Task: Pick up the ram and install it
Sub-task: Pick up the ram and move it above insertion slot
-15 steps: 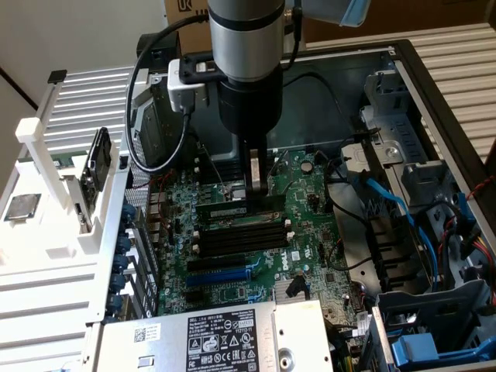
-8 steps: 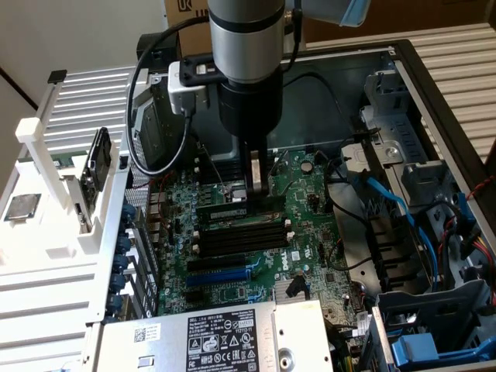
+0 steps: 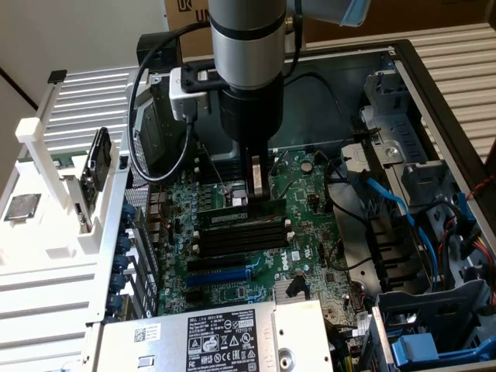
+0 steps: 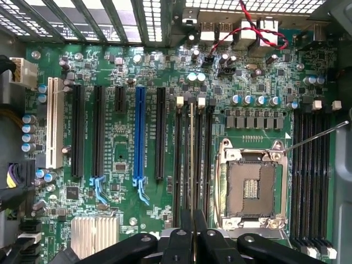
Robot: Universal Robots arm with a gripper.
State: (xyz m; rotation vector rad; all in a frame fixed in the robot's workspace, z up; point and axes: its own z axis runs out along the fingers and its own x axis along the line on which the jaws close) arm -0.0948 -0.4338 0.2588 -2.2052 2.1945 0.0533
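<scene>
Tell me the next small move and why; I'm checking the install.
Probably a short, straight push down: the fingers hold the ram lined up along the memory slots, low at the board, and I cannot tell that it is fully seated.

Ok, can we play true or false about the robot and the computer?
1. The tool is pinching the ram. True.
2. The ram is at the blue slot. False: it is at the black memory slots, and the blue slot lies apart from it.
3. The computer case is closed up. False: it is open, and the green board shows.
4. Blue cables lie inside the case. True.
</scene>
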